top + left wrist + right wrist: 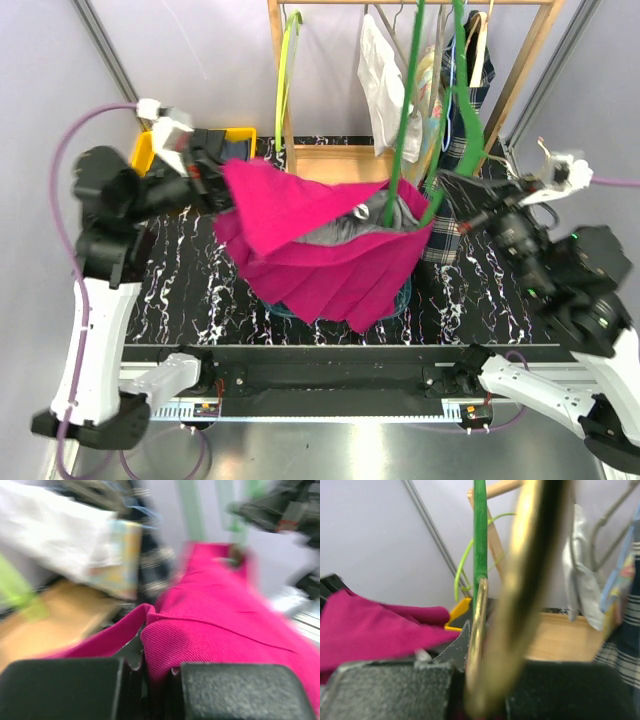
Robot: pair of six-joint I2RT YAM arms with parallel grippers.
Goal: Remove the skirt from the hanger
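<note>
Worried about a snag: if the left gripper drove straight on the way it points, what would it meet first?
The left gripper would push into the pink skirt it is shut on; the cloth stretches straight ahead. Beyond that probably the green hanger, though blur leaves depth unclear.

Magenta skirt, green hanger, black white-veined table, yellow bin, navy plaid garment
</note>
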